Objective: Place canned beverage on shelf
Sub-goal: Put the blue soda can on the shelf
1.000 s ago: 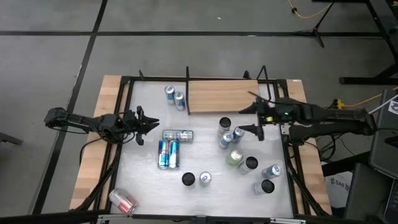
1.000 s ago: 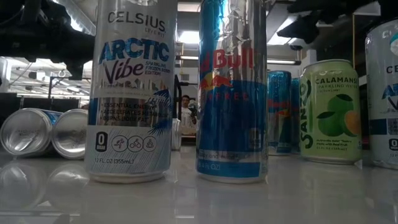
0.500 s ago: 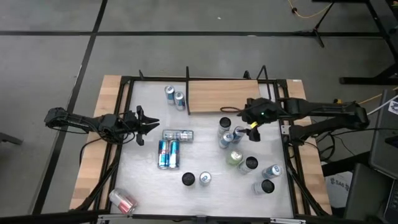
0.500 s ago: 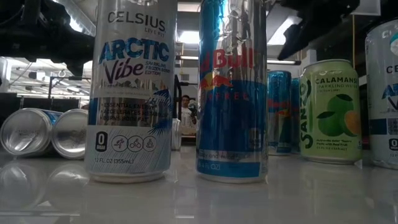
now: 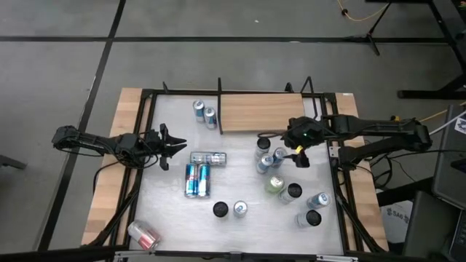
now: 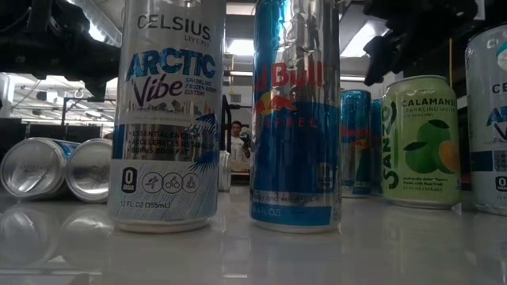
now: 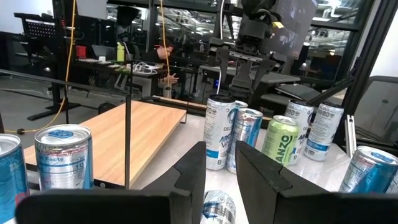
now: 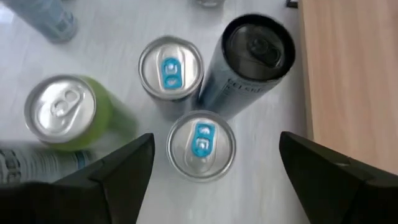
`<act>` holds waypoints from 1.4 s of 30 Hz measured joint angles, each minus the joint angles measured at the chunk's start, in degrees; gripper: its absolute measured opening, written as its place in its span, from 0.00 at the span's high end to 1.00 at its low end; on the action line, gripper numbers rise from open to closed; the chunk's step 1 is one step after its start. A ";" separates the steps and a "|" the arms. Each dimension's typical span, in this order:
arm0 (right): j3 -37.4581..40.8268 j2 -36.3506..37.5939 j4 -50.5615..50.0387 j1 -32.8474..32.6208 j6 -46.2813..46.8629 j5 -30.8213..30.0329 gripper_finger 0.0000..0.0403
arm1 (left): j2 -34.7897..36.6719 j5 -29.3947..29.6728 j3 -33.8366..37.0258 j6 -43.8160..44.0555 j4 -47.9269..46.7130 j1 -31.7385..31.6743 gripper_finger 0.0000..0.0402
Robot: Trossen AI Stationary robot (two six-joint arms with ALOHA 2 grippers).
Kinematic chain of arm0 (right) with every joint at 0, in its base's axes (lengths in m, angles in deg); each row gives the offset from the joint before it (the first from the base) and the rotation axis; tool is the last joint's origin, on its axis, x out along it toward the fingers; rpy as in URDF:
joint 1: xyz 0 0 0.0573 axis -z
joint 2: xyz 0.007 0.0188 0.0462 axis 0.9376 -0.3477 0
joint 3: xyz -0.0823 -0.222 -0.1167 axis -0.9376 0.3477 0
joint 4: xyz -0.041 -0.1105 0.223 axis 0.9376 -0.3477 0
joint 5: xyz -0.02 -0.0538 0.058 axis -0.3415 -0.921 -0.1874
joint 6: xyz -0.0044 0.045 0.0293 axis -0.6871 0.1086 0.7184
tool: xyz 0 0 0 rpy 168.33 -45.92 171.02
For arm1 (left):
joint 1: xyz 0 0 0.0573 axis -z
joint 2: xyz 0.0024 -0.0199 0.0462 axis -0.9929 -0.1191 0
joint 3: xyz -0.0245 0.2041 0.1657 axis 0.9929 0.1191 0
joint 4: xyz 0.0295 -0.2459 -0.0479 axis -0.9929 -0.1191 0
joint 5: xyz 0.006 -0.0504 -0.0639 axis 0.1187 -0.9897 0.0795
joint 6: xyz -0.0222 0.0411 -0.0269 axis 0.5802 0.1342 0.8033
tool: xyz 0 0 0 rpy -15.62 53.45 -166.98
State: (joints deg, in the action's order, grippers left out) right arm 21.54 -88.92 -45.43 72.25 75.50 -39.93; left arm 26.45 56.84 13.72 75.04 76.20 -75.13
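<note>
The shelf point(image 5: 260, 113), a light-brown board with thin black uprights, stands at the table's far side with nothing on it. My right gripper point(image 5: 282, 147) hangs open and tipped downward over a cluster of upright cans beside the shelf's near edge. In the right wrist view a silver can with a blue tab point(image 8: 200, 143) stands below, between the spread fingers of my right gripper point(image 8: 216, 144), which touch nothing. Next to it stand a second silver can point(image 8: 170, 68), a black can point(image 8: 258, 46) and a green can point(image 8: 62, 112). My left gripper point(image 5: 177, 145) waits level at the table's left, its fingers point(image 7: 196, 171) a narrow gap apart.
Two cans point(image 5: 204, 112) stand at the shelf's left end. A silver can and two blue cans point(image 5: 196, 180) lie mid-table. More upright cans point(image 5: 229, 209) point(image 5: 309, 204) stand toward the near side. A pink can point(image 5: 143, 234) lies at the near left corner. Black frame rails point(image 5: 145, 160) edge the table.
My right gripper has gone a little toward the table's left and tipped from nearly level to pointing steeply down over the can cluster, rolling as it went. Its fingers stay spread. The cans have not moved.
</note>
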 joint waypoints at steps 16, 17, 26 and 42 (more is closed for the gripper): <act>0.00 -0.10 0.66 0.00 7.77 -0.46 0.17 | 0.02 -0.02 0.00 0.04 0.02 0.00 0.80; 0.00 -0.24 0.66 -0.02 8.89 -0.46 0.17 | 0.02 -0.02 0.00 0.04 0.02 0.00 0.80; 0.00 -3.68 0.73 -4.50 13.97 -3.07 0.17 | 0.04 -0.04 0.00 0.04 0.03 0.00 0.80; 0.02 -12.12 -0.30 -10.45 16.77 -15.54 0.17 | 0.04 -0.28 0.00 0.04 0.01 -0.02 0.80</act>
State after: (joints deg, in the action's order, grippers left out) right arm 21.57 -101.04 -45.73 61.80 92.26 -55.47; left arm 26.49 56.56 13.72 75.09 76.21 -75.15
